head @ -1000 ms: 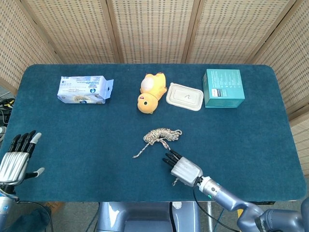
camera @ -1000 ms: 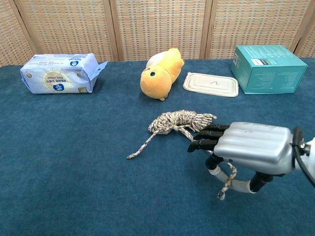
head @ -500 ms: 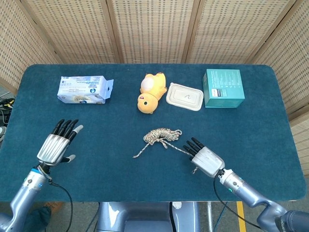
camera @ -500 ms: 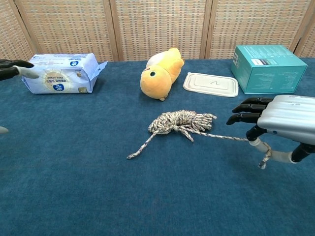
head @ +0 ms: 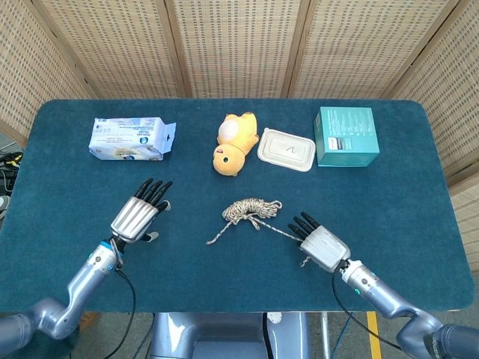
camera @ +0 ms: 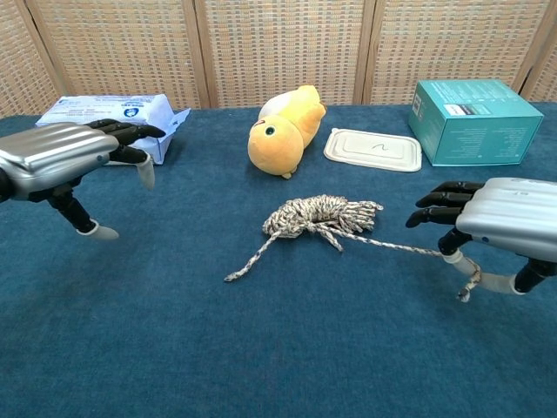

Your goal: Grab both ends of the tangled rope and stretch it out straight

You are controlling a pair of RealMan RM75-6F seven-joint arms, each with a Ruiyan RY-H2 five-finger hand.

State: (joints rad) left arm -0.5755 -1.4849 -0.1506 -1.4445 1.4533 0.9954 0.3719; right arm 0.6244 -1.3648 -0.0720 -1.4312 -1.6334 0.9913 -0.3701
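Note:
The tangled rope (head: 250,209) (camera: 320,214) lies bunched mid-table on the blue cloth. One loose end (head: 213,238) (camera: 237,274) trails toward the front left. The other end runs taut to my right hand (head: 323,247) (camera: 505,230), which pinches it under the palm; a short tail (camera: 470,282) hangs below. My left hand (head: 138,217) (camera: 57,157) hovers with its fingers spread, holding nothing, well to the left of the rope.
Along the back stand a white tissue pack (head: 129,138) (camera: 100,129), a yellow plush toy (head: 235,142) (camera: 284,129), a flat white lidded box (head: 286,149) (camera: 372,148) and a teal carton (head: 345,135) (camera: 473,120). Wicker screens (head: 239,45) close the far side.
My right hand took hold of one rope end and drew it out to the right, pulling it taut. My left hand came in from the left edge toward the rope.

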